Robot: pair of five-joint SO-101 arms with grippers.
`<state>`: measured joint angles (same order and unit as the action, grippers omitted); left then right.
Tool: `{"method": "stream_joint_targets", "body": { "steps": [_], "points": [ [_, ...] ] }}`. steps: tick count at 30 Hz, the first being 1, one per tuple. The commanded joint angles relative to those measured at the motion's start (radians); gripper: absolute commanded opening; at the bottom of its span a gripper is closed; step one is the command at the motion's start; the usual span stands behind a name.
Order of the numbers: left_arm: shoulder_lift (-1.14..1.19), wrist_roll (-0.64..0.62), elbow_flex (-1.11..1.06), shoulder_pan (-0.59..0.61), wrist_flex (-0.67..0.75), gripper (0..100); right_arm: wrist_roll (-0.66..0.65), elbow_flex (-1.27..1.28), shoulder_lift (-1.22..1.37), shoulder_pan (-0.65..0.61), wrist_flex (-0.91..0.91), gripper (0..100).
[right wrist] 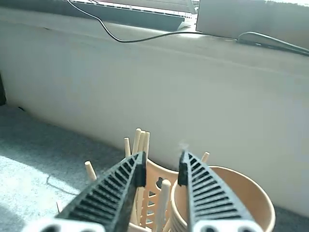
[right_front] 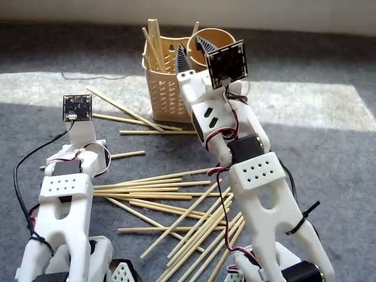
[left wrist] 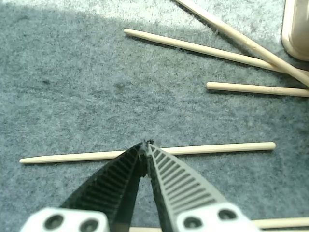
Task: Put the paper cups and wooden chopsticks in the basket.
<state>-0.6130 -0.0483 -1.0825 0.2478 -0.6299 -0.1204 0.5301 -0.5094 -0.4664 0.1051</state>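
**A:** Entry one: step in hand?
**B:** Chopstick collection, part done. The basket (right_front: 164, 88) holds several sticks (right_front: 155, 41) upright. The pile (right_front: 188, 217) lies on the carpet (left wrist: 72, 87) between the arms.

**A:** Cups?
**B:** A stack of nested cups, at the basket's rim under the right gripper (right wrist: 161, 166). Inside or just beside: cannot tell.

**A:** Grippers?
**B:** Right: jaws narrowly parted, empty. Left gripper (left wrist: 146, 145): tips pressed together, nothing between them, at a lone chopstick (left wrist: 217, 148) (they meet along its length, not across it).

**A:** Next move?
**B:** Probably the right arm draws back from the basket toward the pile while the left gripper stays still.

**A:** Room?
**B:** There is open carpet around that chopstick, with its neighbours apart. The basket mouth is crowded by sticks and the right arm, so that arm should clear before any drop.
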Motion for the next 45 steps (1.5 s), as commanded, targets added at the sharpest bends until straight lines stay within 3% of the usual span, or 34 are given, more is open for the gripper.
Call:
{"method": "stream_joint_targets", "body": {
  "steps": [1,8,16,32,38,45],
  "points": [
    [-0.016,0.008,0.004,0.015,0.015,2,-0.008,-0.01,-0.094,-0.013,0.07,12.0],
    [-0.016,0.008,0.004,0.015,0.015,2,-0.006,-0.012,-0.229,-0.012,0.381,12.0],
    [-0.016,0.008,0.004,0.015,0.015,2,-0.005,-0.004,-0.358,0.01,0.593,12.0],
    [-0.016,0.008,0.004,0.015,0.015,2,0.287,0.005,-0.366,0.131,1.099,12.1],
    [-0.016,0.008,0.004,0.012,0.015,2,0.371,0.165,-0.366,0.13,1.095,12.1],
    [-0.016,0.008,0.004,0.01,0.015,2,0.381,0.329,-0.366,0.131,1.035,12.1]
  ]
}}
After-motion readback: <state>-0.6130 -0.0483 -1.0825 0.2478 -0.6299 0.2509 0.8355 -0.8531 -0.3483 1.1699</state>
